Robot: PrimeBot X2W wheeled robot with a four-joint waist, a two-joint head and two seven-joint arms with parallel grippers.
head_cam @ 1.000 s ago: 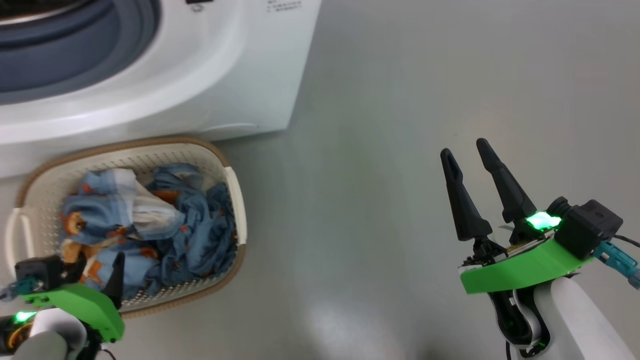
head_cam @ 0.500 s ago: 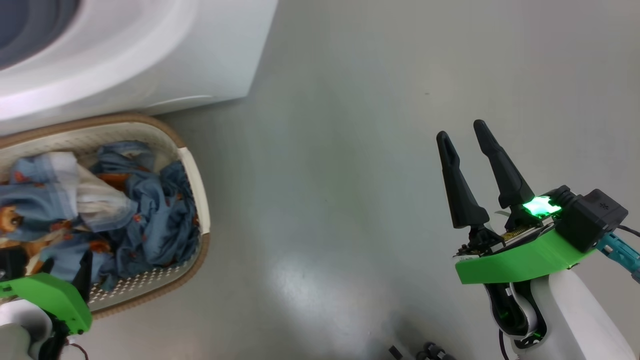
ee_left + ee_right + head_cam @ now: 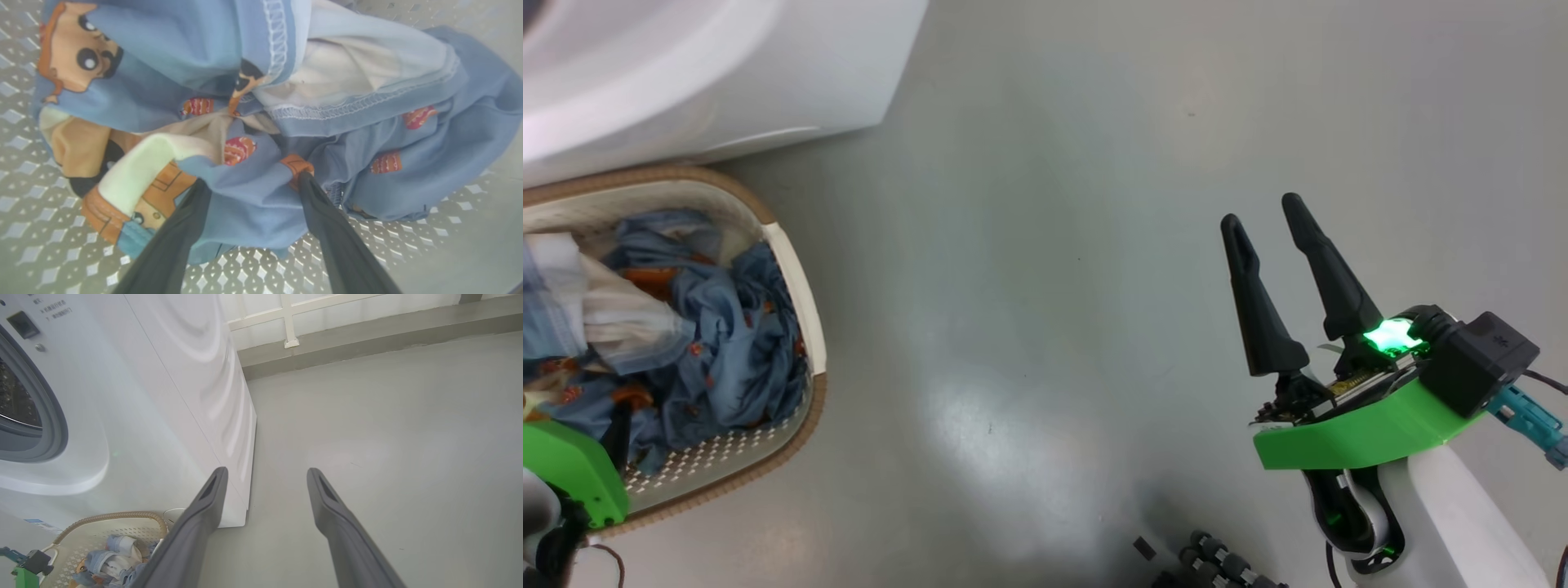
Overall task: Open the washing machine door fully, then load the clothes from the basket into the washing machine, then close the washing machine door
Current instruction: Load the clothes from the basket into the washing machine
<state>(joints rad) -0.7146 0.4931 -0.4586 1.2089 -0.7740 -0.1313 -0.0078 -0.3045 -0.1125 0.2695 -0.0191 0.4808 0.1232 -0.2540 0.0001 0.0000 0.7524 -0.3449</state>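
The white washing machine point(image 3: 686, 73) fills the head view's top left corner; the right wrist view shows its front point(image 3: 163, 396) and the grey gasket around the drum mouth point(image 3: 53, 416). Its door is out of view. The cream basket point(image 3: 796, 286) stands on the floor before it, heaped with the blue printed clothes point(image 3: 711, 327). My left gripper point(image 3: 253, 179) reaches down into the pile, open, with a fold of blue clothes point(image 3: 249, 204) lying between its fingers. My right gripper point(image 3: 1262, 216) hovers open over bare floor far to the right of the basket, holding nothing.
Grey floor point(image 3: 1045, 245) stretches between the basket and my right arm. Dark parts of my base point(image 3: 1217, 563) show at the bottom edge. A wall foot with a white frame point(image 3: 290, 339) runs behind the washer.
The head camera has swung right, so the washer and basket have slid toward the picture's left edge. My left gripper has sunk deeper into the basket, and both grippers stay open.
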